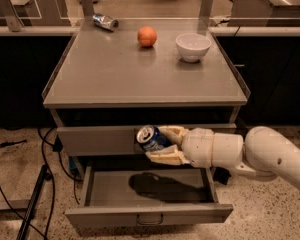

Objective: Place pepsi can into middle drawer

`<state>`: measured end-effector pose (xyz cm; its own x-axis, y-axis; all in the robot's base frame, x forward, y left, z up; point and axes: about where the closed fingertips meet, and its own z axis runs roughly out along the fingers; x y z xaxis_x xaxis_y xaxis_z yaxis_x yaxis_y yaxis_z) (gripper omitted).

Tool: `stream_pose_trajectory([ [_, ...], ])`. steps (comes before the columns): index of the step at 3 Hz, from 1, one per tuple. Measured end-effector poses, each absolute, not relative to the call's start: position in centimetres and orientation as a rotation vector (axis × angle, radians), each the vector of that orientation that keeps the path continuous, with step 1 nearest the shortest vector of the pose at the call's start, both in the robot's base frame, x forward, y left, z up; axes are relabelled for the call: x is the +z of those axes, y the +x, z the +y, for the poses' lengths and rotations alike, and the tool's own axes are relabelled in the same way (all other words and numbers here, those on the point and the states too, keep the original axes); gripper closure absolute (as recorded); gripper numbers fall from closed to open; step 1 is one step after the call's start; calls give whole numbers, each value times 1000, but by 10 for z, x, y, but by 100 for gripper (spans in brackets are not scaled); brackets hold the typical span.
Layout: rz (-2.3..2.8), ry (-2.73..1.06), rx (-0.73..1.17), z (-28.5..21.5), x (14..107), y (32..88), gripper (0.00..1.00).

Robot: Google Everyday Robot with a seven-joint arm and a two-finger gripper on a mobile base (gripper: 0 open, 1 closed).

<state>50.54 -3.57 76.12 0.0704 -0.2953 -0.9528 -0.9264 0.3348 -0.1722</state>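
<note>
**A:** Where is the gripper (pixel 156 144)?

**B:** It is out in front of the cabinet, level with the upper front (pixel 95 140) and above the open drawer (pixel 150 215). Its two tan fingers (pixel 166 157) are clamped on the can (pixel 149 136), one above it and one below.

**A:** And how does the can sit?

**B:** It is tilted, with the silver top turned toward the camera and to the left. It hangs in the air over the back part of the drawer and touches only the fingers. A shadow lies on the drawer floor beneath it.

**A:** How will it handle?

**B:** I'd judge it light, with thin, smooth metal walls. It should be stiff enough for a moderate squeeze across the body, but a hard one would dent it. The round side could also slip or turn between flat pads. Mid-body is the place to grip, and that looks like where it is held. I cannot tell whether it is full or empty.

**A:** What about the release?

**B:** Tilted as it is, it would probably roll, though the drawer walls should keep it in. Lowering it first would be safer.

**A:** Is there anything nearby?

**B:** On the top (pixel 140 79) there is an orange (pixel 147 36), a bowl (pixel 192 46) and a silver can (pixel 105 21) lying on its side. All three are well apart from the gripper.
</note>
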Motion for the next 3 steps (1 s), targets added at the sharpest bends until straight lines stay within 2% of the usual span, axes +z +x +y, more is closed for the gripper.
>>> stream_pose_trajectory([
  [1, 1467, -1139, 807, -46, 680, 498, 100],
  [3, 1417, -1214, 764, -46, 632, 507, 100],
])
